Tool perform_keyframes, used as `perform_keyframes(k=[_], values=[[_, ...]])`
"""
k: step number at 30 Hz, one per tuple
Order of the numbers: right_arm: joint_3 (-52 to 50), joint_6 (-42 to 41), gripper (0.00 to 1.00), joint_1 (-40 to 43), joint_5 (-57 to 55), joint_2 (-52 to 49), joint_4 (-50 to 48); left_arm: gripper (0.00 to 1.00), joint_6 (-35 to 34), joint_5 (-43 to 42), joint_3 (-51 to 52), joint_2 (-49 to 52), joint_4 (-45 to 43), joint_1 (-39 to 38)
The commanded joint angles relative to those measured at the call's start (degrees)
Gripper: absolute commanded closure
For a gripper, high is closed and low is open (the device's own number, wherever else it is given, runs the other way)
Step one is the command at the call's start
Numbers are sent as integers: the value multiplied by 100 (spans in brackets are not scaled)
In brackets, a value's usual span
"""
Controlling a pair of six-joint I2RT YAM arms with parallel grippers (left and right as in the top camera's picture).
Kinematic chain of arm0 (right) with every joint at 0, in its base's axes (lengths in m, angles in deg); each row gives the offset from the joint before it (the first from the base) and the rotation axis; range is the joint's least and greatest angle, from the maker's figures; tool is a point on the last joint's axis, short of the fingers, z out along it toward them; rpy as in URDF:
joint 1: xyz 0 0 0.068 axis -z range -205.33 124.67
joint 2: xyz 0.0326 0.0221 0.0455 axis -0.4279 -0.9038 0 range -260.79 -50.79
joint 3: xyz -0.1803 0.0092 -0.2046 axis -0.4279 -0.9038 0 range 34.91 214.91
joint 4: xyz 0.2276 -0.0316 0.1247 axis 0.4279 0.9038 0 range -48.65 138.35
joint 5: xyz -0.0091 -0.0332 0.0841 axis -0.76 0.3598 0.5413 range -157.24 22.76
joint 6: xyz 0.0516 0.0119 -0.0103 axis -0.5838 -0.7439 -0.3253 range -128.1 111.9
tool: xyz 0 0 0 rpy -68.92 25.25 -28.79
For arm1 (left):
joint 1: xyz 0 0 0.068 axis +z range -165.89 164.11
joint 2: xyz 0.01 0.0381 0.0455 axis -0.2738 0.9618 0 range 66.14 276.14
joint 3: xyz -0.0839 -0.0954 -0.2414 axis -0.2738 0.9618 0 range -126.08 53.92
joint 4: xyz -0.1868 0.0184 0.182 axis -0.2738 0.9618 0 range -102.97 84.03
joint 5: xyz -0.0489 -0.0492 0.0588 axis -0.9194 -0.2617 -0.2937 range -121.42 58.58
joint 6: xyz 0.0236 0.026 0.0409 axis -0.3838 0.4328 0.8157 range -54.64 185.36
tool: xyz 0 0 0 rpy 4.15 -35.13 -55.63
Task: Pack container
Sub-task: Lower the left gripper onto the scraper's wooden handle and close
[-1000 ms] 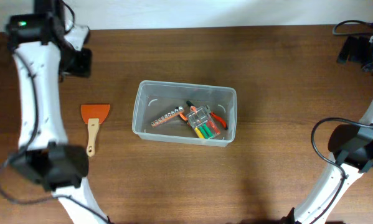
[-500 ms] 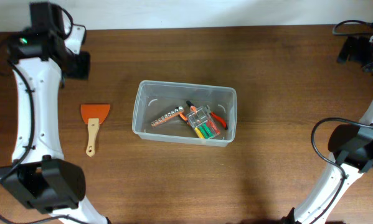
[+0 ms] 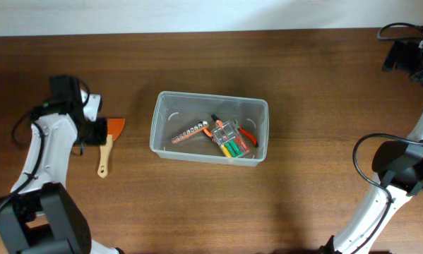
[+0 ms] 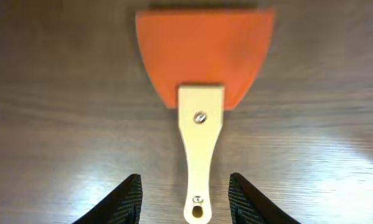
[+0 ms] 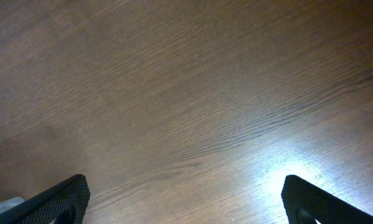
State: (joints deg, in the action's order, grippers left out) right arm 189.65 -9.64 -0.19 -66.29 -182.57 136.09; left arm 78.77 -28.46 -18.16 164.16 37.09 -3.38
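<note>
You have one clear container (image 3: 210, 95) on one table (image 3: 303, 70). It holds three things: one metal strip (image 3: 188, 132) toward nine o'clock, one clear case (image 3: 230, 141) toward four o'clock, and one pair of orange-handled pliers (image 3: 248, 135) toward three o'clock. The coloured sticks inside the case are too small for you to count. One scraper (image 4: 202, 124) lies at nine o'clock from the container. You have two arms: one left arm (image 3: 42, 152) at nine o'clock, one right arm (image 3: 402, 166) at three o'clock.
</note>
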Motion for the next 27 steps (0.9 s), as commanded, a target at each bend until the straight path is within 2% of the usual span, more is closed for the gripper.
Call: perform_keyframes(k=[1,11,27], values=[[107,-48,2,0,9,46,-2,53,-31,-170,356,-63,-334,192],[107,-46,1,0,7,46,-2,52,-50,-173,927,-28,-1054,190],[107,-48,1,0,9,46,-2,52,-678,-280,1137,780,-1255,186]])
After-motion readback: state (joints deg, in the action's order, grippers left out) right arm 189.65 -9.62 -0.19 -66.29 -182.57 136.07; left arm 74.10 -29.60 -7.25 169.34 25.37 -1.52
